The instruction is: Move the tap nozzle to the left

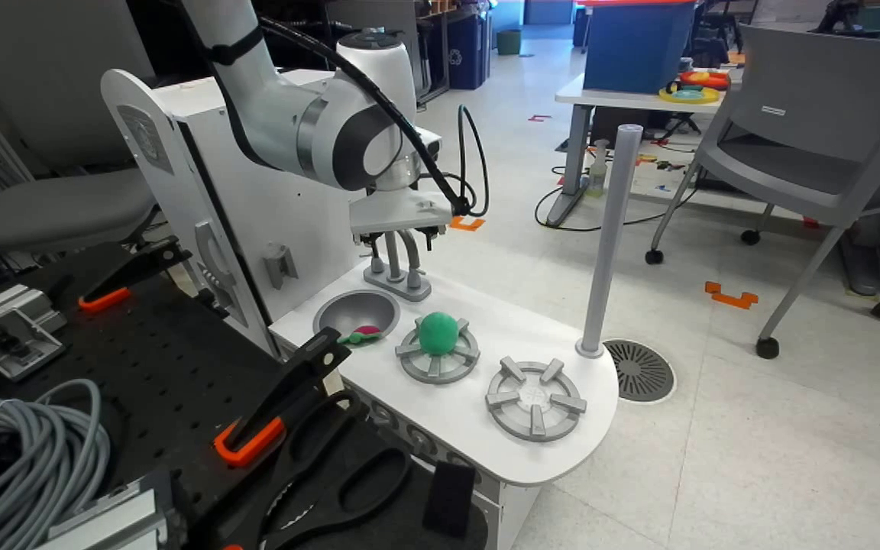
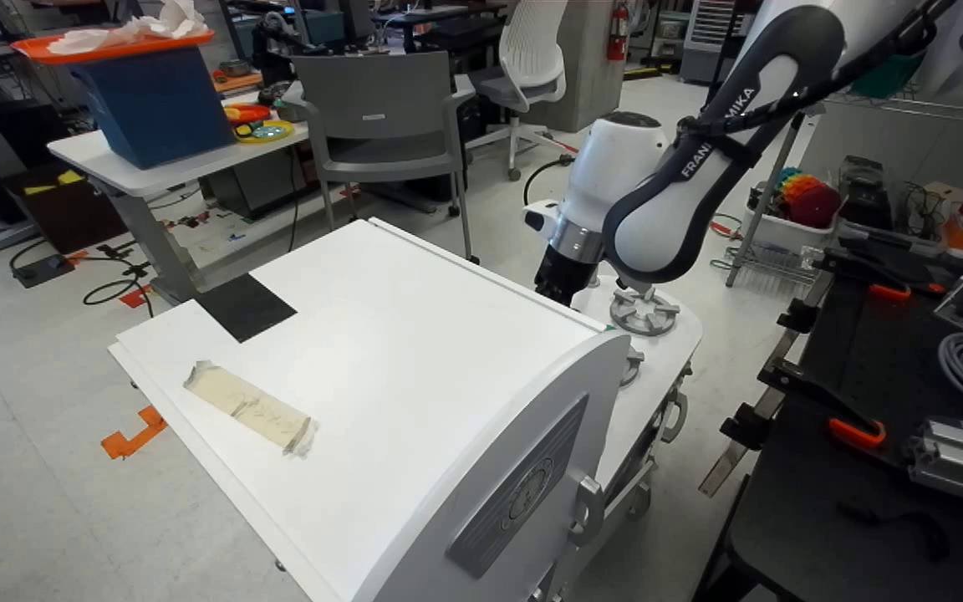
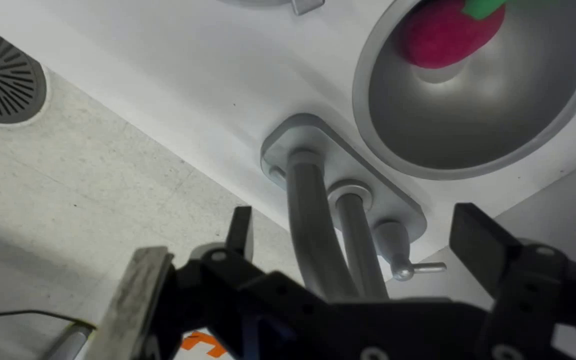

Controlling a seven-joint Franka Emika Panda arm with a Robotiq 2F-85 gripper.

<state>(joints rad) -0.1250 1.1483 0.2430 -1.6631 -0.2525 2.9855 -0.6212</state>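
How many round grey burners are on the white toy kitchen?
2: one round grey burner sits under a round green ball; the other burner is nearer the tall grey upright pole.

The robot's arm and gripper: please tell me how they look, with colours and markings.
The arm is white and rounded, with black trim, a silvery collar near the gripper, and white lettering ("FRAN" and "MIKA" readable). A black strap circles it; a black cable runs along it. The gripper is black, with blocky fingers.

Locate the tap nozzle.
In the wrist view, the tap nozzle appears near centre, below and left of the sink bowl, framed by the open end effector.
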